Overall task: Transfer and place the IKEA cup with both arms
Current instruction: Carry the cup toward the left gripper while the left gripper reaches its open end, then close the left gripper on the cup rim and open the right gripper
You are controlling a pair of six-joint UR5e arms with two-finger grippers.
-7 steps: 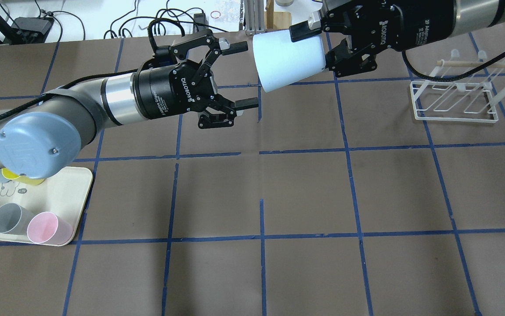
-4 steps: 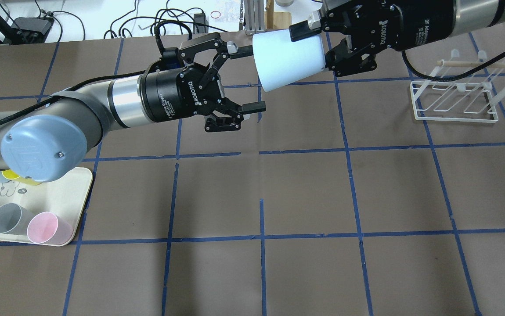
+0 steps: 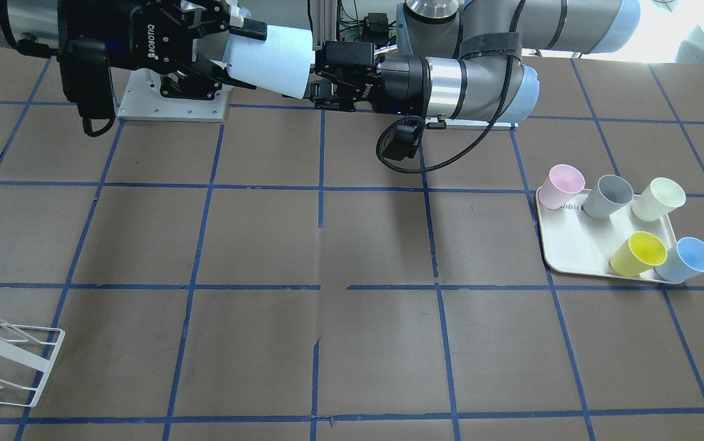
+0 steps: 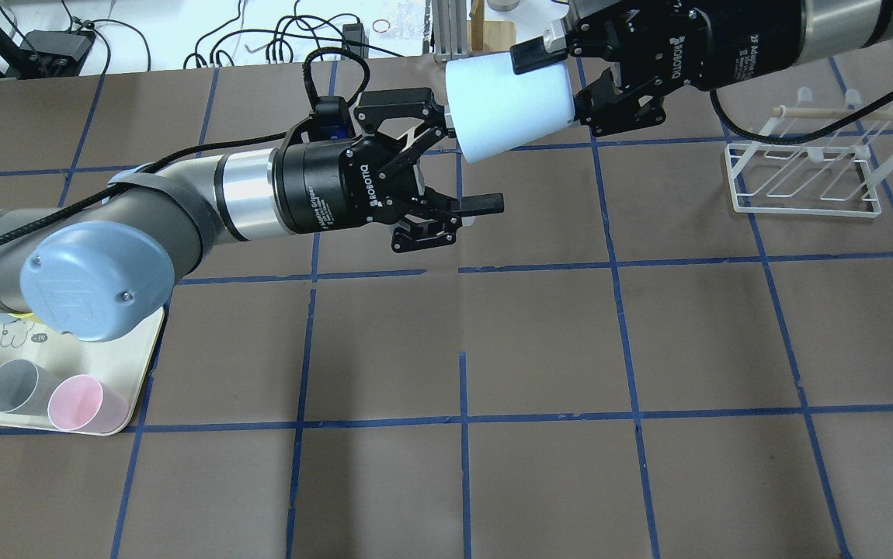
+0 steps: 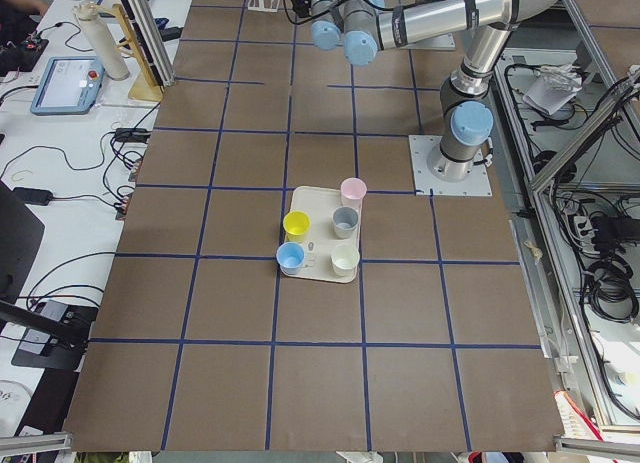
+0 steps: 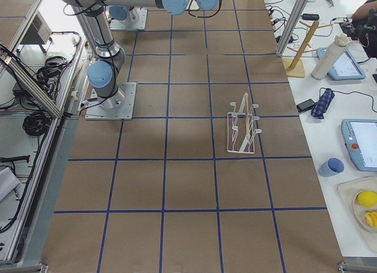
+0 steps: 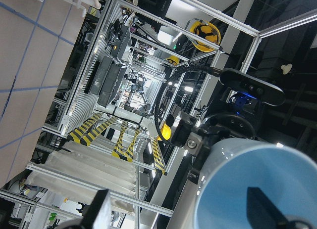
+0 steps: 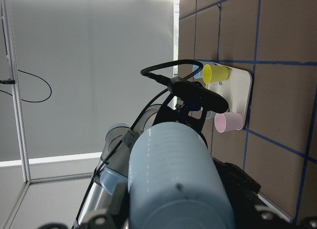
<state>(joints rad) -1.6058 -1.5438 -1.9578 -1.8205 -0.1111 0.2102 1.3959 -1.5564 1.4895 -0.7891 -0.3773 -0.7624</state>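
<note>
The light blue IKEA cup [image 4: 505,109] lies on its side in the air, and my right gripper [image 4: 559,87] is shut on its narrow base end. Its wide open mouth faces my left gripper [image 4: 466,159], which is open right at the rim. In the left wrist view the cup's blue inside [image 7: 267,179] fills the lower right, with one dark fingertip [image 7: 262,211] in front of it and the other to the left outside. In the front-facing view the cup [image 3: 272,61] sits between the right gripper [image 3: 239,55] and the left gripper [image 3: 318,73].
A cream tray [image 3: 572,245] holds pink [image 3: 563,185], grey [image 3: 612,195], cream [image 3: 658,199], yellow [image 3: 638,253] and paler blue [image 3: 689,258] cups at my left. A white wire rack [image 4: 804,178] stands at the far right. Brown gridded table below.
My left gripper has moved right, up to the cup's open mouth, still open. The right gripper and the cup have stayed put.
</note>
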